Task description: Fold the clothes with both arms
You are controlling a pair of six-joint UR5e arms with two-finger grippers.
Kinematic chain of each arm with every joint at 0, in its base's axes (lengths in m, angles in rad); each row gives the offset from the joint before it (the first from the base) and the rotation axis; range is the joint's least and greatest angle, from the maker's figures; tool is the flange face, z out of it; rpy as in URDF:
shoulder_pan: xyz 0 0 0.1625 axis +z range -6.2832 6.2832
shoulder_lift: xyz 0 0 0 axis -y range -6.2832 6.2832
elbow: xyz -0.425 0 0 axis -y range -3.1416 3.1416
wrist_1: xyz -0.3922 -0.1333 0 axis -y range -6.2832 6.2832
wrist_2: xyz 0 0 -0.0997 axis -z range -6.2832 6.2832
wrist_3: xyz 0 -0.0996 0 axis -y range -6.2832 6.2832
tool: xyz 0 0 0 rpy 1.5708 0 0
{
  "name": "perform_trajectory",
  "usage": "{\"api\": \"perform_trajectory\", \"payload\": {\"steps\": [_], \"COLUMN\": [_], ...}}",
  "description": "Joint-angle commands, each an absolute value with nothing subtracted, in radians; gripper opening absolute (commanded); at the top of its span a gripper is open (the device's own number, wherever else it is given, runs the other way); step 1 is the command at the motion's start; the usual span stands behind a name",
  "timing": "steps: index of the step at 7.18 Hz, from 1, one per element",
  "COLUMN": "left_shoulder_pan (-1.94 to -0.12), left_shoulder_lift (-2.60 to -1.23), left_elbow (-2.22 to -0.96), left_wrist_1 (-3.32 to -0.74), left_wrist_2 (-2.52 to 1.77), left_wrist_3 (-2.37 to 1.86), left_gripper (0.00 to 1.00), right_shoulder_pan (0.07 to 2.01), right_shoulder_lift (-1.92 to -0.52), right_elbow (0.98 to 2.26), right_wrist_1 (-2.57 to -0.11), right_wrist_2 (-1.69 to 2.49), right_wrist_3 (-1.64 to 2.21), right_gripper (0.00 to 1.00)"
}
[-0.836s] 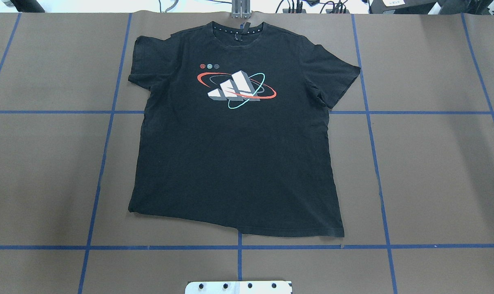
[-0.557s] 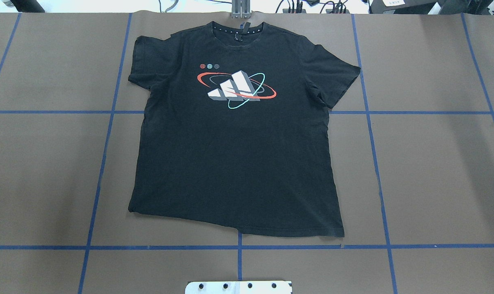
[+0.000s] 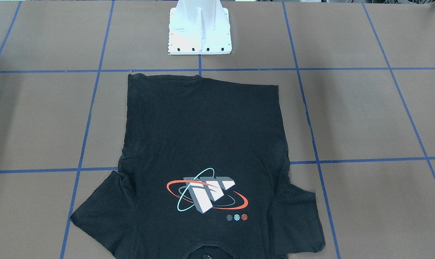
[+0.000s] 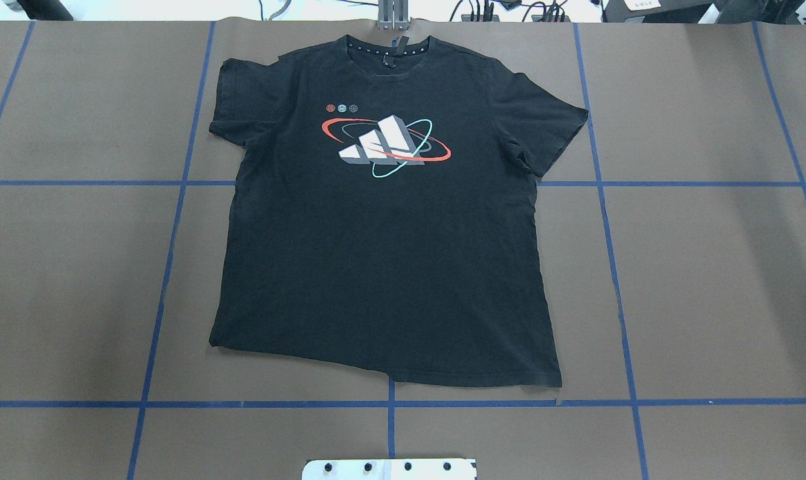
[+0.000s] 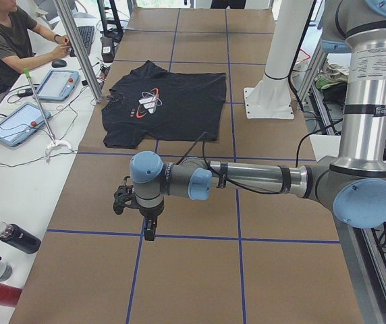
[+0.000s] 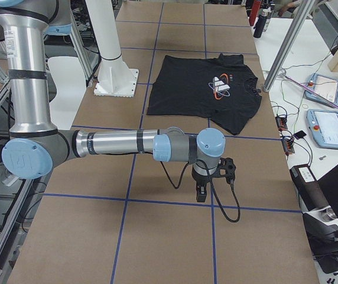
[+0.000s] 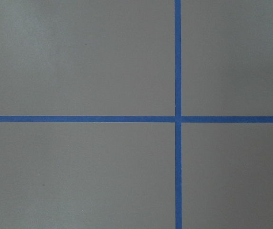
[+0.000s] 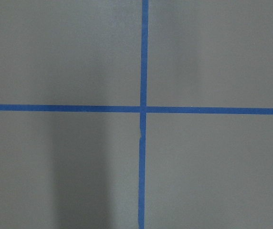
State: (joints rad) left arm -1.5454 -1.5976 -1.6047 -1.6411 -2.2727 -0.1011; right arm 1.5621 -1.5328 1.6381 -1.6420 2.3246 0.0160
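Lengthwise, T-shirt [image 4: 389, 267] runs hem-to-collar away from pedestal [image 4: 389, 469] (w/ logo [image 4: 386, 147] up).

1. The T-shirt [image 4: 389, 267] lies flat on the tabletop [image 4: 709, 280], straight before the pedestal [image 3: 199, 32], hem nearest it, collar farthest.
2. The logo [image 4: 386, 147] faces up, on the half far from the pedestal.
3. The left tool [image 5: 150, 233] hangs over the tabletop well to the pedestal's left, apart from the T-shirt.
4. The right tool [image 6: 201, 195] hangs well to the pedestal's right, likewise apart.
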Motion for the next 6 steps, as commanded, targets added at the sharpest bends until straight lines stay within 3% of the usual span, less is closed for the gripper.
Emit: {"api": "perform_trajectory", "payload": {"steps": [1,4,6], "left_shoulder_pan": [-1.543,-1.438,-1.355], "left_shoulder_lift": [-1.638,-1.849,-1.868], "left_elbow": [-1.646,-1.629,-1.570], "left_wrist_1": [-1.638,-1.638,-1.877], "left_wrist_2": [-2.273,-2.286,-2.275], "left_wrist_3": [-0.109,-0.113,-0.130], "left_gripper": [1.00,1.00,1.00], "right_shoulder_pan": [1.562,1.494,1.392], "right_shoulder_lift": [-1.517,-1.407,-1.347], "right_elbow": [1.677,1.672,1.636], "right_wrist_1": [-1.641,-1.643,-1.485], "right_wrist_2": [2.327,2.313,2.315], "right_wrist_3": [0.043,0.194,0.278], "right_gripper": [1.00,1.00,1.00]}}
